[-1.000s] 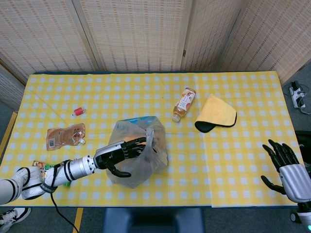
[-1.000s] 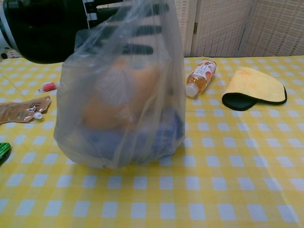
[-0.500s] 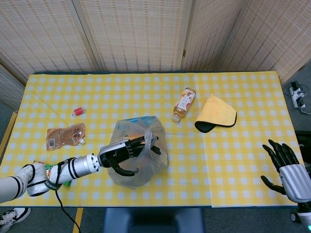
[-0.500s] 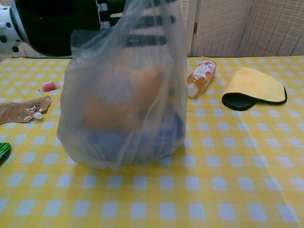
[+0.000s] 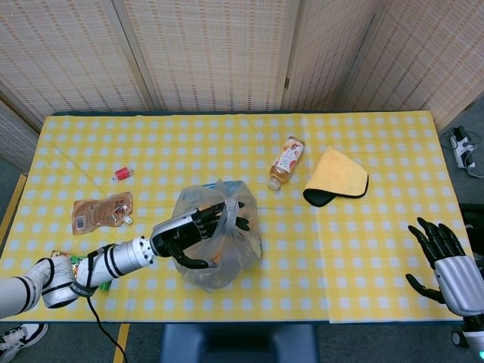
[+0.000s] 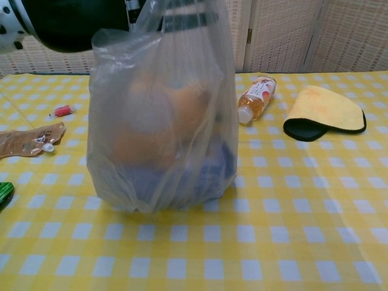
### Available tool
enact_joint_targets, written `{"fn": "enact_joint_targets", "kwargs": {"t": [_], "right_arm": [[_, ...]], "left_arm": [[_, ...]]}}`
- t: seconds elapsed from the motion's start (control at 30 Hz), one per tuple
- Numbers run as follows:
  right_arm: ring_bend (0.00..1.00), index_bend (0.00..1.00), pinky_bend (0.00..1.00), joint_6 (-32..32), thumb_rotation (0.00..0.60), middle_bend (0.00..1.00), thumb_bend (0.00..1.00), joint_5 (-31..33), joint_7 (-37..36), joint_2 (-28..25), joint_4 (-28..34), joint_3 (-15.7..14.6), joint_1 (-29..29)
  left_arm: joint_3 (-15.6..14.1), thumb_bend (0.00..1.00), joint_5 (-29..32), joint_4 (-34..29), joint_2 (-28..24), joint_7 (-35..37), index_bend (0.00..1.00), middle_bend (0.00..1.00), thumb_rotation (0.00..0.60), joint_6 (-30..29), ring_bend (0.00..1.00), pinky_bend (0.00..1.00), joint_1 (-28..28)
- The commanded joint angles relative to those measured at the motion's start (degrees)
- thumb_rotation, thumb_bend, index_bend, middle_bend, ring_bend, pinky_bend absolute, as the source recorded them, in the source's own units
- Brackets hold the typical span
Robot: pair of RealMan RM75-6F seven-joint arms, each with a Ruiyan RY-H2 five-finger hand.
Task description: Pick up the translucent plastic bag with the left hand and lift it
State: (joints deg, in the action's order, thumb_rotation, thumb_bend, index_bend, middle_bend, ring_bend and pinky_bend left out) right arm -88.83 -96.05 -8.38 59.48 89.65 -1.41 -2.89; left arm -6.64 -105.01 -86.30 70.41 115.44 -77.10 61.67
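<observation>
Left robot hand (image 5: pixel 198 236) grips upright plastic bag (image 6: pixel 160 115).

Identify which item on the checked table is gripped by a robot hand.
The translucent plastic bag: the left robot hand grips its top. The bottle, yellow cloth and brown pouch lie untouched.

bag (image 5: pixel 218 236) on table (image 5: pixel 363 249) front-centre, left hand (image 5: pixel 198 236) in its top | bottle (image 5: pixel 285 162) behind-right of bag | cloth (image 5: pixel 336 177) right of bottle | pouch (image 5: pixel 100 212) left of bag | small item (image 5: pixel 122 174) behind pouch | right hand (image 5: pixel 442 255) over table's front-right corner, apart
</observation>
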Motion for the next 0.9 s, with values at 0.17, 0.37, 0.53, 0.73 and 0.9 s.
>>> {"fn": "enact_joint_targets", "kwargs": {"t": [0.17, 0.37, 0.53, 0.73, 0.9], "right_arm": [[0.00, 0.00, 0.00, -0.19, 0.600, 0.00, 0.29, -0.18, -0.35, -0.13, -0.05, -0.06, 0.06], [0.00, 0.00, 0.00, -0.32, 0.600, 0.00, 0.29, -0.24, -0.71, -0.23, -0.12, -0.06, 0.10], [0.00, 0.00, 0.00, -0.33, 0.600, 0.00, 0.29, -0.46, -0.86, -0.30, -0.16, -0.19, 0.09], [0.00, 0.00, 0.00, -0.69, 0.600, 0.00, 0.29, -0.36, -1.25, -0.44, -0.21, -0.07, 0.22], [0.00, 0.00, 0.00, -0.63, 0.600, 0.00, 0.29, -0.44, -1.33, -0.49, -0.21, -0.13, 0.20]], "left_arm": [[0.63, 0.25, -0.29, -1.02, -0.14, -0.88, 0.08, 0.24, 0.600, 0.32, 0.10, 0.22, 0.45], [1.39, 0.25, -0.51, -2.57, -0.66, -1.79, 0.08, 0.24, 0.600, 0.98, 0.10, 0.23, 1.29], [2.31, 0.25, -0.49, -4.26, -1.52, -2.08, 0.08, 0.24, 0.600, 1.40, 0.10, 0.23, 2.19], [3.79, 0.25, 0.61, -7.79, -3.61, -5.29, 0.10, 0.24, 0.600, 1.60, 0.13, 0.27, 2.32], [5.29, 0.25, 3.65, -12.20, -4.98, -11.20, 0.20, 0.32, 0.600, 2.00, 0.21, 0.43, 0.91]]}}
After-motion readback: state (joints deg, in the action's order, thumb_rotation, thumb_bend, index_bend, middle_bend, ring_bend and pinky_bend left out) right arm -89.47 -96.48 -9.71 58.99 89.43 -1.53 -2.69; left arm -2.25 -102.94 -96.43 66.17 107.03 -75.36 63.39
